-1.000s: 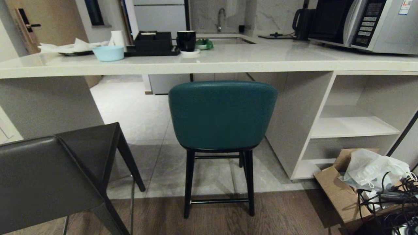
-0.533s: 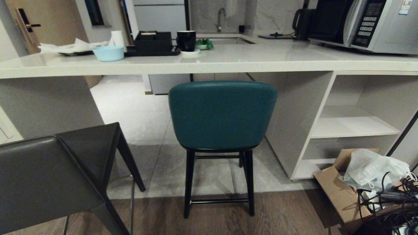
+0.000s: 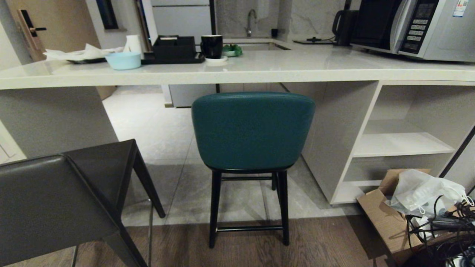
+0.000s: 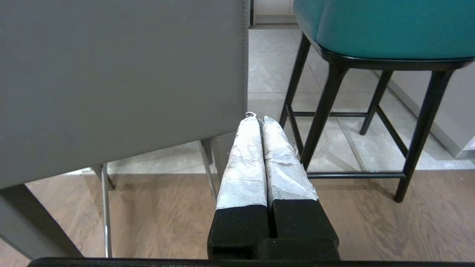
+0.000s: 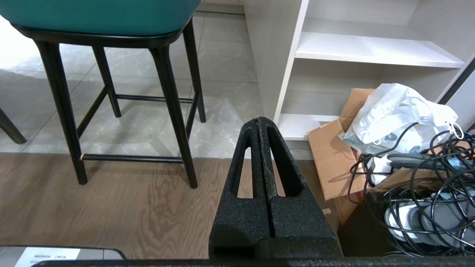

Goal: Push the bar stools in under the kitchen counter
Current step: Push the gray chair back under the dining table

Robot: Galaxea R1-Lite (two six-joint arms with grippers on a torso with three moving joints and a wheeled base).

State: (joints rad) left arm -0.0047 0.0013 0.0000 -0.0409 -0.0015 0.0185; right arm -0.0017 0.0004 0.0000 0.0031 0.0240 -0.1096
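Observation:
A teal bar stool (image 3: pixel 252 129) with black legs stands in front of the pale kitchen counter (image 3: pixel 259 72), its back just below the counter's edge. A dark grey bar stool (image 3: pixel 55 200) stands nearer, at the lower left, away from the counter. Neither arm shows in the head view. My left gripper (image 4: pixel 258 118) is shut and empty, low beside the grey stool's back (image 4: pixel 118 81), with the teal stool (image 4: pixel 382 29) further off. My right gripper (image 5: pixel 258 119) is shut and empty, low over the wood floor beside the teal stool's legs (image 5: pixel 170 107).
An open white shelf unit (image 3: pixel 400 144) fills the space under the counter's right part. A cardboard box (image 3: pixel 386 218) with a plastic bag (image 3: pixel 423 193) and tangled cables (image 3: pixel 445 226) sits on the floor at right. A microwave (image 3: pixel 415 26), mug (image 3: pixel 212 46) and blue bowl (image 3: pixel 123 60) stand on the counter.

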